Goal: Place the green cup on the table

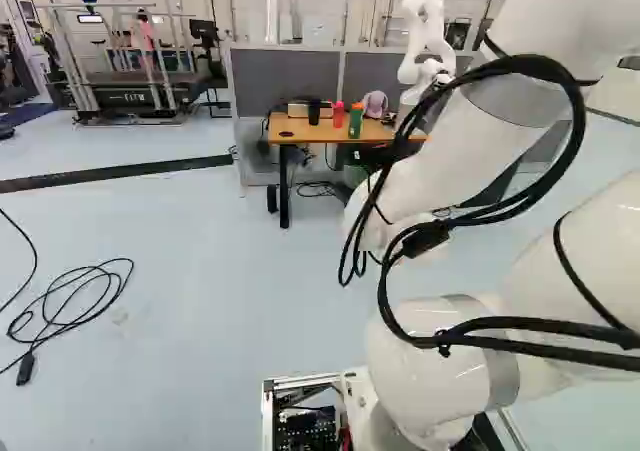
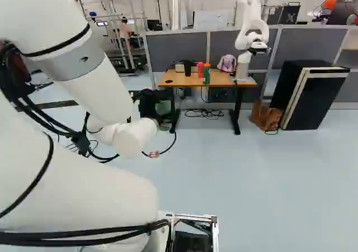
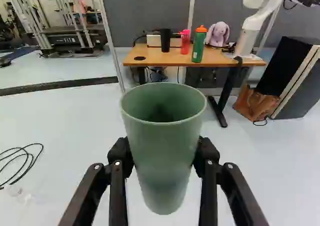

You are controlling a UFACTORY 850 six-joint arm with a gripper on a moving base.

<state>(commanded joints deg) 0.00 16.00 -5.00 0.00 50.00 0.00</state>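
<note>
The job is at the carrying step: the green cup (image 3: 164,158) is pinched between the two fingers of the end effector (image 3: 163,153), mouth up, out over the floor (image 3: 80,136), well short of the desk (image 3: 172,60). The next move, I'd judge, is for the base to drive ahead, with the cup kept level and high enough to pass over the desk's front edge. After that it wants a slow lowering, away from the black tumbler (image 3: 165,40), the pink bottle (image 3: 185,42) and the green bottle (image 3: 198,45), and a release only once the cup's foot sits flat. The cup looks tall and narrow at the foot, so a tilted release could topple it. Only the wrist view shows the grip itself, with a finger on either side of the cup's wall, and the view down into its mouth. In the right base view the cup is just a partly hidden green patch beyond the arm (image 2: 106,90), too cluttered to read the hold. That view does, however, show the desk's far end and another robot (image 2: 250,34) standing there, whereas in the left base view the arm cuts across that end but leaves the coiled cable (image 1: 75,296) on the floor in plain sight.
</note>
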